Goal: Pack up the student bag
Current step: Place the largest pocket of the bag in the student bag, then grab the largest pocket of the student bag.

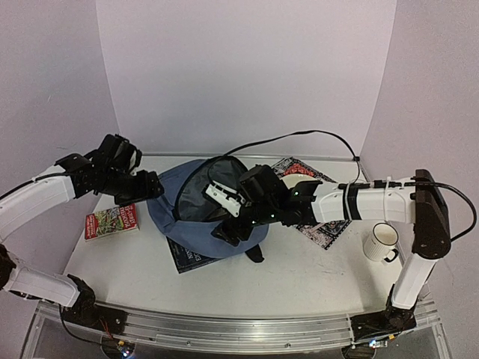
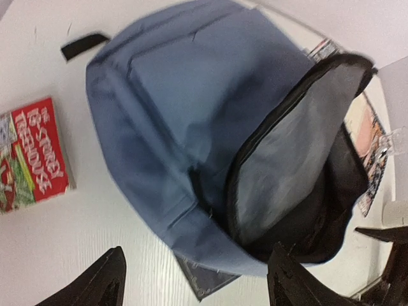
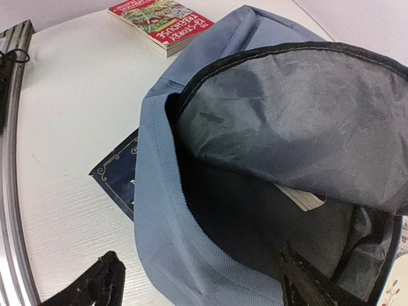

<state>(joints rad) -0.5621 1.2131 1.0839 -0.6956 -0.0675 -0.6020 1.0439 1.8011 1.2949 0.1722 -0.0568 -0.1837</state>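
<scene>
My left tool (image 2: 197,255) hangs released, jaws spread wide with nothing between them, over the left flank of the large soft grey-blue fabric backpack (image 1: 179,202). The backpack lies slumped mid-way across the white tabletop (image 1: 299,277), and its black-zippered mouth gapes toward my right arm. My right tool (image 3: 197,255) is released too. It straddles the near lip of that mouth, one finger outside over the tabletop and the other inside the dark lining, pinching nothing. The pale page edges of a book (image 3: 305,199) show inside.

I judge the next move turns on the flat red paperback (image 1: 111,222). It lies on the tabletop just left of the backpack and apart from it, closer to my bases than my left tool is. Its long axis runs roughly across the tabletop. My left arm is far nearer, but the mouth opens on the backpack's opposite side. A dark blue hardcover book (image 1: 185,258) sits pinned under the backpack's near edge.
</scene>
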